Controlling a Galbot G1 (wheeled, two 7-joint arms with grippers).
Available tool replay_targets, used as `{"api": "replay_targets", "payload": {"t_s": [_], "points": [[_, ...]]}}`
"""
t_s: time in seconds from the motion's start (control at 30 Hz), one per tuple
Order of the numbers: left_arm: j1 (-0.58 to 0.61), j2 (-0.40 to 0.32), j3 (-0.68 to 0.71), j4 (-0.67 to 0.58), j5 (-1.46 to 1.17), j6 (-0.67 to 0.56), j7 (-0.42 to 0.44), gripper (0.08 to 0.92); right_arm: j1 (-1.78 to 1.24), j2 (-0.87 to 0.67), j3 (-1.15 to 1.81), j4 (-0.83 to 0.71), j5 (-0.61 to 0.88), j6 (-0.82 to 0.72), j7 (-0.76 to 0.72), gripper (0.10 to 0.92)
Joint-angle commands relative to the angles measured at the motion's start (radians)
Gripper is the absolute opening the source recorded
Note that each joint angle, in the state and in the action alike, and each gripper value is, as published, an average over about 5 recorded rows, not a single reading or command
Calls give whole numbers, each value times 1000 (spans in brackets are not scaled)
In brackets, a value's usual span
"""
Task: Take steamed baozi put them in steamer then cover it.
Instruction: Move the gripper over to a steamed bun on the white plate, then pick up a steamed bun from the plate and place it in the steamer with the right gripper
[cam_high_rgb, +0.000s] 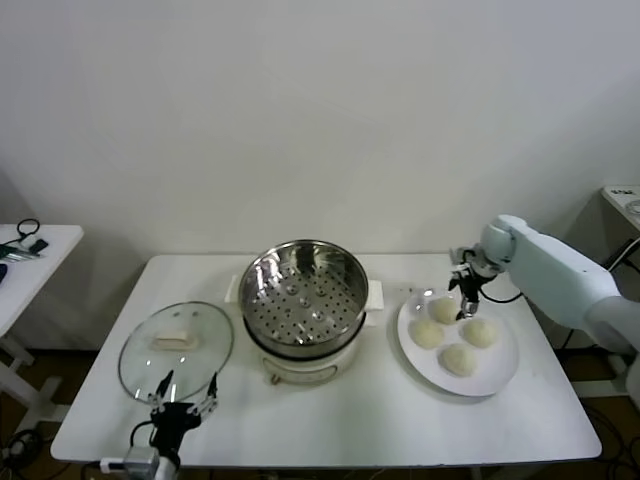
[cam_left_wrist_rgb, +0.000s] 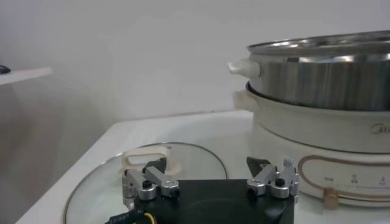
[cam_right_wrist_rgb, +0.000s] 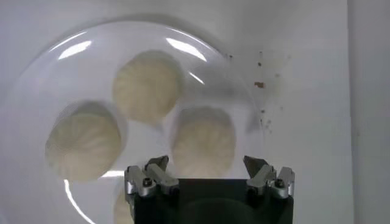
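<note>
Above the white plate the right gripper hangs wide open and empty over the steamed baozi, so the first pick is only lined up, and next it must descend and close before carrying it to the steamer.

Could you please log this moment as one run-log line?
right end effector: open over baozi on plate | left end effector: open, idle by cover | steamer: empty, uncovered

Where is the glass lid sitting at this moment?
In the head view the glass lid lies flat on the table's left side, beside the steamer, with the open left gripper at its near edge.
</note>
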Motion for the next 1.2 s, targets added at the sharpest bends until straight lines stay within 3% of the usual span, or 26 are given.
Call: {"api": "replay_targets", "payload": {"t_s": [0.03,0.33,0.57,0.77,0.9,1.07,1.2], "points": [[2,-2,1,2,-1,-1,-1,823,-26,55,47,-78,-55,11,5,805],[7,-4,3,-3,0,1,-4,823,-13,42,32,-47,-50,11,-8,663],[13,-6,7,-6,2,0,-6,823,158,-9,-122,100,85,42,-24,628],[16,-4,14,-17,4,1,-5,823,537,3,-456,278,307,213,-58,628],[16,-3,21,-24,6,2,-5,823,730,80,-568,390,376,353,-70,628],[20,-3,24,-33,7,3,-5,823,810,197,-595,549,339,499,-54,629],[21,-5,24,-42,7,7,-5,823,766,297,-563,572,226,605,-30,632]]}}
